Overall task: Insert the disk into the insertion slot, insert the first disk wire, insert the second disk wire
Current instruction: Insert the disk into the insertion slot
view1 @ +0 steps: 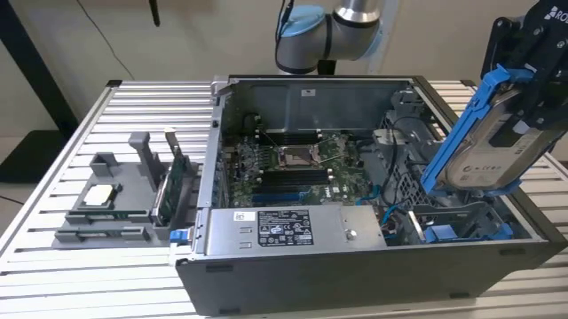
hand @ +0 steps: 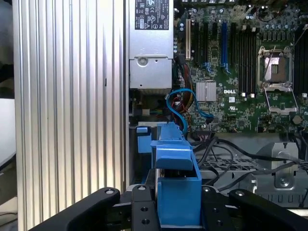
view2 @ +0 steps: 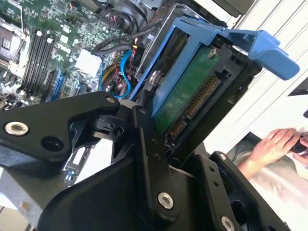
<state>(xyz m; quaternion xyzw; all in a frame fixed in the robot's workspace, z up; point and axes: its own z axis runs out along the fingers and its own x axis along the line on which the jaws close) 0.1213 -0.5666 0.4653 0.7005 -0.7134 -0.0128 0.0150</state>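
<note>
At the exterior view's left, a grey holder (view1: 106, 212) sat on the slatted metal surface (view1: 53, 133). A green circuit card (view1: 173, 183) stood upright at the holder's edge, just beside the open computer case (view1: 355, 279). Inside the case the motherboard (view1: 302, 166) lay flat behind the silver power supply (view1: 284, 229). Further right, at the case's near corner, was the blue-edged insertion slot (view1: 457, 222) of the drive cage. Over it I held the disk (view1: 493, 149) in its blue carrier, tilted so its upper end leaned toward the exterior view's right and its lower end hung close above the cage. My tool (view1: 523, 123) was clamped on it. In the second wrist view a person's hand (view2: 272, 144) showed beyond the disk.
</note>
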